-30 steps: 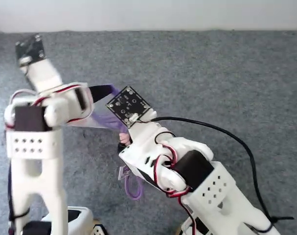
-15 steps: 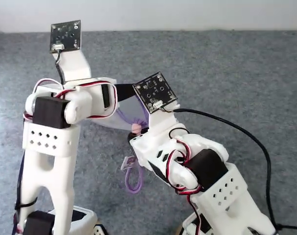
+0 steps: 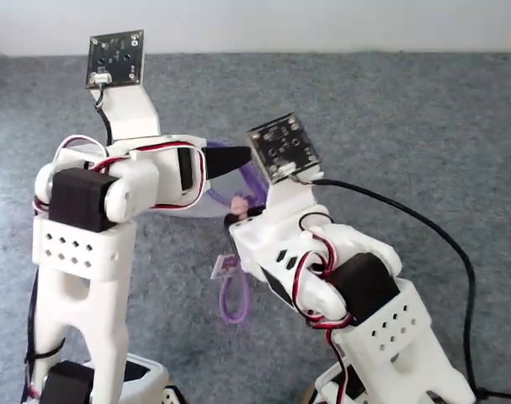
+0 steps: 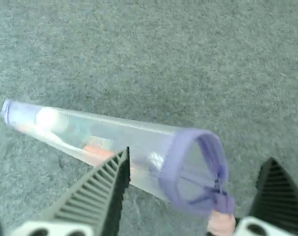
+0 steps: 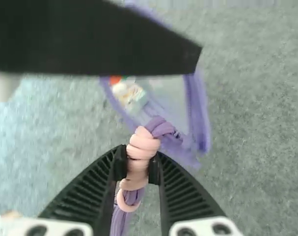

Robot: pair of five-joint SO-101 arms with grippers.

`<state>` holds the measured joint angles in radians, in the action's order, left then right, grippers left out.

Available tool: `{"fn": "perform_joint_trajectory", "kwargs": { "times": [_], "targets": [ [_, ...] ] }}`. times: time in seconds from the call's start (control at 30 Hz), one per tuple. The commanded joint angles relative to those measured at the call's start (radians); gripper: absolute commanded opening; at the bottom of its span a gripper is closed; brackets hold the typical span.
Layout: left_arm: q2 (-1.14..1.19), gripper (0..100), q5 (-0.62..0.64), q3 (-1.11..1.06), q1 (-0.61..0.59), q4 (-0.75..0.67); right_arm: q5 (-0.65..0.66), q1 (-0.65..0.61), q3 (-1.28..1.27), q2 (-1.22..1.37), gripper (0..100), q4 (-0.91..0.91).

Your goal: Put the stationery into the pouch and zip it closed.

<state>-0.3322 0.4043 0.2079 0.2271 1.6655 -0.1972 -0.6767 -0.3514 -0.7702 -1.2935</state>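
1. My left fingers (image 4: 107, 191) are black with little ridge lines. My right fingers (image 5: 90, 196) look the same.
2. The pouch (image 4: 119, 137) is see-through, with a purple edge and a purple zip.
3. Inside it I see orange and white bits.
4. The cord (image 5: 139, 152) is pink.
5. The strap (image 5: 161, 129) is purple.
6. The table (image 4: 188, 49) is speckled grey.
7. My arms (image 3: 78, 278) are white.

Table (image 3: 457, 126): grey, felt-like covering, matte and lightly flecked, spread from edge to edge | Far edge: a plain white wall (image 3: 322, 25) meets the table in a straight line | Light: soft, even, with faint shadows
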Motion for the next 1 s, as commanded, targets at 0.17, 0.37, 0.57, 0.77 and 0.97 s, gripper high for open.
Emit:
{"fn": "perform_joint_trajectory", "kwargs": {
  "times": [0.17, 0.37, 0.57, 0.77, 0.97],
  "targets": [
    [0.121, 39, -0.009, 0.038, 0.058, -0.238, -0.015, 0.016, 0.084, 0.008, 0.8, 0.058],
    [0.210, 39, 0.041, 0.041, 0.057, -0.276, -0.014, 0.107, 0.084, 0.007, 0.8, 0.047],
    [0.160, 39, 0.071, 0.041, -0.044, -0.276, -0.009, 0.160, 0.084, 0.007, 0.8, 0.025],
    [0.020, 39, 0.002, 0.035, -0.153, -0.157, 0.032, 0.163, 0.107, 0.007, 0.8, 0.024],
    [-0.103, 39, -0.167, -0.015, -0.161, 0.087, 0.175, 0.165, 0.193, 0.016, 0.8, 0.019]
  ]
}}
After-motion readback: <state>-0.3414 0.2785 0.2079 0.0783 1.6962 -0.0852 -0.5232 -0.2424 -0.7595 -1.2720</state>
